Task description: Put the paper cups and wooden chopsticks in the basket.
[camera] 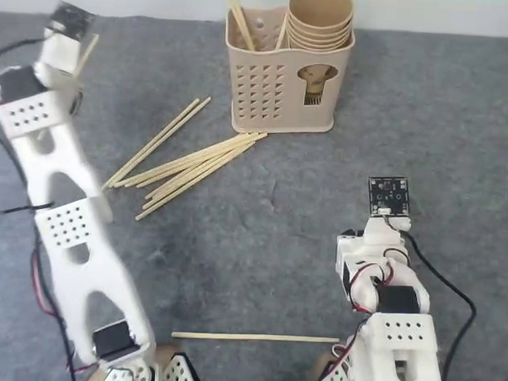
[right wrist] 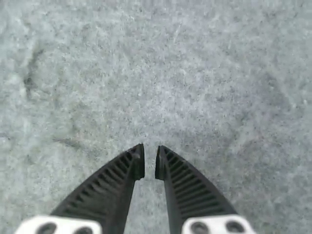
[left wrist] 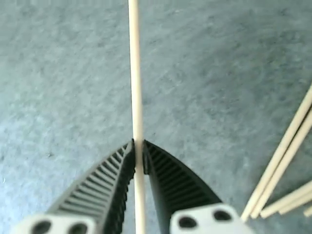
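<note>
At the far left of the high view we see the white left arm stretched toward the far left corner of the table. In its wrist view the left gripper has its black ribbed fingers pinching a pale wooden chopstick; the stick runs straight out past the fingertips, lifted above the grey felt table cover. From above the same stick shows slanted beside the gripper. To the right of that arm a loose fan of wooden chopsticks lies flat on the felt, also showing at the edge of the left wrist view; its far ends reach just beside the foot of the basket, and we cannot tell whether they touch it. The beige perforated plastic basket stands upright at the far middle of the table; its left compartment holds a few leaning chopsticks, and its right compartment holds a nested stack of brown paper cups. Near the front edge a single wooden chopstick lies flat between the two arm bases. At the near right the white right arm sits folded; in its wrist view the right gripper hangs over felt, its fingers drawn almost together, with a narrow slit between the tips through which the felt shows.
</note>
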Controlling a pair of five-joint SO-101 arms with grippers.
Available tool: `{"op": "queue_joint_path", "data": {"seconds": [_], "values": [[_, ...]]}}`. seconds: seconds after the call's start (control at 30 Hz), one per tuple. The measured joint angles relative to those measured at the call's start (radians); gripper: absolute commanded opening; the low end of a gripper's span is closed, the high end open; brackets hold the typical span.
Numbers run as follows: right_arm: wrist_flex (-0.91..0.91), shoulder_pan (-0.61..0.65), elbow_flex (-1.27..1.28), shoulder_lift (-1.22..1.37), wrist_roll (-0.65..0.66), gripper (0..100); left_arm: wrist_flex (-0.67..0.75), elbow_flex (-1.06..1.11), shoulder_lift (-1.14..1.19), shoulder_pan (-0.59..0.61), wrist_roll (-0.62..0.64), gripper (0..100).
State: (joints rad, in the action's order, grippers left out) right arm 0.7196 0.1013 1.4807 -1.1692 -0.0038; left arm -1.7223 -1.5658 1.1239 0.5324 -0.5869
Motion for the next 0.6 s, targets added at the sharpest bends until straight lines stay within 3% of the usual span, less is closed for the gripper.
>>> {"op": "queue_joint_path", "data": {"seconds": [0.6], "values": [[-0.002,0.0,0.0,0.0,0.0,5.0,0.0,0.744,-0.635,0.003,0.011,1]]}}
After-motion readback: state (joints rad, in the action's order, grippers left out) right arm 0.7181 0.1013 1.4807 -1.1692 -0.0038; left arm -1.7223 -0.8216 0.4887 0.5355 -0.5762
